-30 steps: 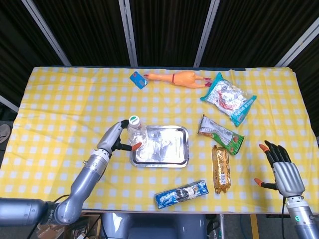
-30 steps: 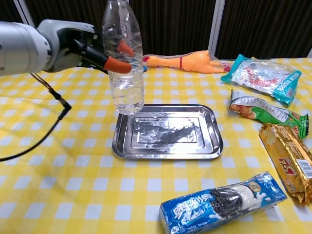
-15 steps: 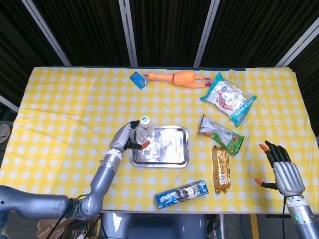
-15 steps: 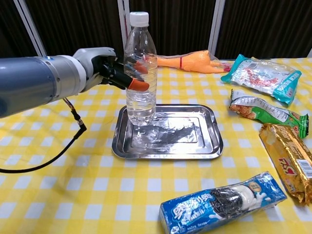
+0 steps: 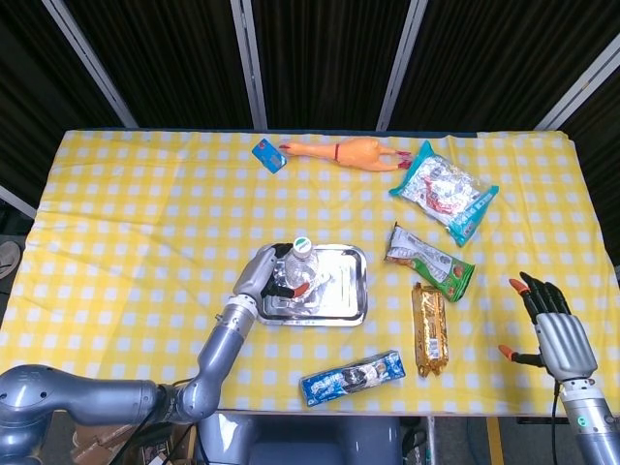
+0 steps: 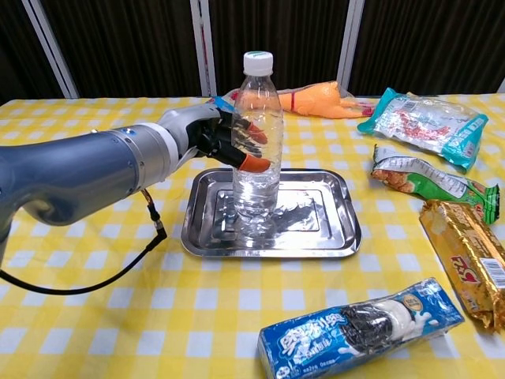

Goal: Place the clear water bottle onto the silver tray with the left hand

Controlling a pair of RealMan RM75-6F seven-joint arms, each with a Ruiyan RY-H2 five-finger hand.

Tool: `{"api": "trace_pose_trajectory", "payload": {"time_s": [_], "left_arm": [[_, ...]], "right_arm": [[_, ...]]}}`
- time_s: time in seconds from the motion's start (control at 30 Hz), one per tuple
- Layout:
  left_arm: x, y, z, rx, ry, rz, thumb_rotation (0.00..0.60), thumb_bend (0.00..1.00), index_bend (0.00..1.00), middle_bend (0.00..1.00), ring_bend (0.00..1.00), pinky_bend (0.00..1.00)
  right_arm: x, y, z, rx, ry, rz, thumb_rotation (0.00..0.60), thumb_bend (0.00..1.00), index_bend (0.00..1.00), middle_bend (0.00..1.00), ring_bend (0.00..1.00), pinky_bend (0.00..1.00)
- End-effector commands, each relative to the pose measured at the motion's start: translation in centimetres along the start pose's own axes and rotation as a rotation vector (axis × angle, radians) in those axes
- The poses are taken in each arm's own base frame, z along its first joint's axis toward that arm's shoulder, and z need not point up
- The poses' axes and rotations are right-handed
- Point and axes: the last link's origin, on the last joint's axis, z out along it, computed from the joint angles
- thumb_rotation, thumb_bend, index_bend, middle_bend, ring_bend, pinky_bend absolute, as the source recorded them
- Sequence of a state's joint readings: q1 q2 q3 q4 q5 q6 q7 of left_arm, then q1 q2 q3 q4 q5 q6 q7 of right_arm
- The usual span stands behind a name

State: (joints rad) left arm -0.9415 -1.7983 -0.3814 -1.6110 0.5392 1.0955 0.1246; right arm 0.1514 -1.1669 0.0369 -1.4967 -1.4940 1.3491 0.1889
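The clear water bottle [image 6: 257,150] with a white cap is held upright just above the silver tray [image 6: 331,229], left of the tray's middle. My left hand [image 6: 215,138] grips the bottle around its middle, orange fingertips wrapped across its front. From above, the bottle [image 5: 299,266] and left hand [image 5: 263,276] sit over the tray [image 5: 344,295]. My right hand [image 5: 550,331] hovers open at the table's right front corner, fingers spread, holding nothing.
A rubber chicken [image 5: 351,153] and blue card [image 5: 268,156] lie at the back. Snack bags [image 5: 444,191] [image 5: 429,257] and a gold biscuit pack [image 5: 429,327] lie right of the tray. A blue cookie pack [image 6: 361,326] lies in front.
My left hand carried the bottle rightward and down from beside the tray's left edge; its base is now just above the tray. The right hand barely moved.
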Motion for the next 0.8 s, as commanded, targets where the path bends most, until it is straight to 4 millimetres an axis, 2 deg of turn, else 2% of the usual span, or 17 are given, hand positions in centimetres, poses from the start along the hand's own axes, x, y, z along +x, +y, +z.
{"api": "trace_pose_trajectory", "payload": {"time_s": [0.03,0.2,0.37,0.5,0.67,0.8], "left_arm": [[0.2,-0.2,0.0,-0.001,0.010,0.000,0.600,0.50,0.56,0.57,0.13,0.17],[0.2,-0.8,-0.3,0.014,-0.031,0.014,0.600,0.43,0.47,0.50,0.10,0.16],[0.2,-1.2,-0.3,0.032,-0.088,0.028,0.600,0.33,0.36,0.34,0.02,0.11],[0.3,-1.5,-0.4,0.033,-0.117,0.039,0.600,0.27,0.26,0.26,0.00,0.09],[0.8,-1.6,-0.5,0.019,-0.125,0.052,0.600,0.19,0.13,0.12,0.00,0.07],[1.5,-1.5,-0.9,0.000,-0.122,0.070,0.600,0.17,0.09,0.07,0.00,0.05]], "right_arm": [[0.0,-0.1,0.0,0.003,-0.001,0.000,0.600,0.05,0.11,0.00,0.04,0.00],[-0.1,-0.2,-0.1,0.004,-0.003,0.000,0.600,0.05,0.11,0.00,0.04,0.00],[-0.1,-0.2,-0.1,0.004,-0.003,-0.001,0.600,0.05,0.11,0.00,0.04,0.00],[-0.1,-0.2,-0.1,0.004,-0.002,0.003,0.600,0.05,0.11,0.00,0.04,0.00],[-0.1,-0.1,0.0,0.003,-0.003,0.004,0.600,0.05,0.11,0.00,0.04,0.00],[-0.1,-0.2,0.0,0.005,-0.006,0.006,0.600,0.05,0.11,0.00,0.04,0.00]]}}
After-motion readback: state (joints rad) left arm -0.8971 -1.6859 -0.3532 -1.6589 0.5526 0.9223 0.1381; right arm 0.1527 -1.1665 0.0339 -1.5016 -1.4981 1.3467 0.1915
